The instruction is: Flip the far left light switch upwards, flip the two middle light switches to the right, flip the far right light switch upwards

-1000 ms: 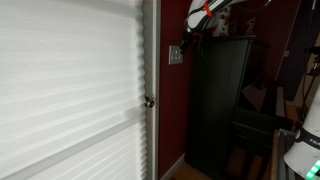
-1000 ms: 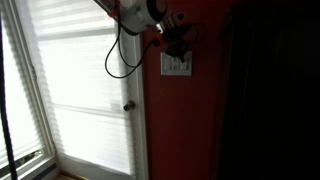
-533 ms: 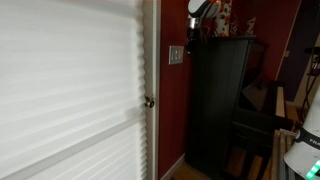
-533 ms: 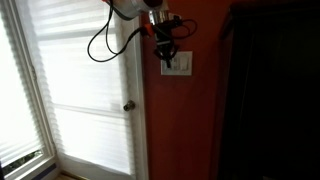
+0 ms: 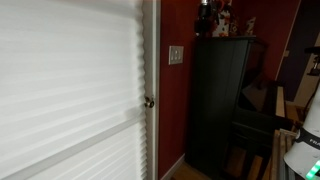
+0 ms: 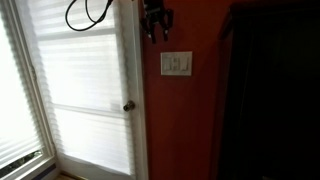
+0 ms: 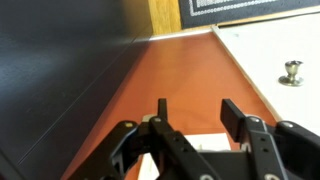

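The pale grey switch plate [image 6: 176,64] hangs on the red wall next to the door frame and shows in both exterior views [image 5: 176,54]. Its far left, two middle and far right light switches are too small to tell apart. My gripper [image 6: 155,20] hangs above the plate, clear of it, fingers pointing down. In the wrist view the gripper [image 7: 197,108] is open with nothing between its fingers, and a corner of the plate [image 7: 195,143] peeks out behind them.
A white door with blinds [image 5: 70,90] stands beside the plate, with its round metal knob [image 6: 128,106] below. A tall dark cabinet [image 5: 222,100] stands close on the plate's other side, with small items on top. The knob [image 7: 291,72] also shows in the wrist view.
The gripper was at the switch plate a second ago. It has lifted up and away from it towards the top of the frame, and its jaws have opened.
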Robot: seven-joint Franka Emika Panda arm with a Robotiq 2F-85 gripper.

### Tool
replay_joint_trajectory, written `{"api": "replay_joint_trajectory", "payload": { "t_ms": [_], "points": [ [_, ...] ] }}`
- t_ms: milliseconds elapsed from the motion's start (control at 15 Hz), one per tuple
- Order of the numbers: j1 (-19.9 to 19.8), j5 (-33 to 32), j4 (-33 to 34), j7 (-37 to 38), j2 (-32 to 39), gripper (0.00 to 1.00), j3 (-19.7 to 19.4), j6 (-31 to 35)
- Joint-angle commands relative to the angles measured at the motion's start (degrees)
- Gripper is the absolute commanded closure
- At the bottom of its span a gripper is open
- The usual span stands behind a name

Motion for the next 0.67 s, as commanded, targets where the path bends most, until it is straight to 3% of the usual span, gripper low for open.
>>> {"api": "replay_joint_trajectory", "payload": {
  "t_ms": [0,133,267,333,600],
  "points": [
    [0.13,-2.25,-4.97,6.41,-7.87,0.12,0.50,4.83],
    [-0.03,-2.17,-6.52,8.21,-10.94,0.01,0.65,6.54],
    [0.13,-3.15,-9.17,6.47,-14.06,0.00,0.84,9.61],
    [0.16,-1.47,-4.12,5.86,-9.71,0.01,0.20,5.83],
    [0.15,-1.97,-7.19,5.87,-12.87,0.00,0.50,7.74]
  ]
}}
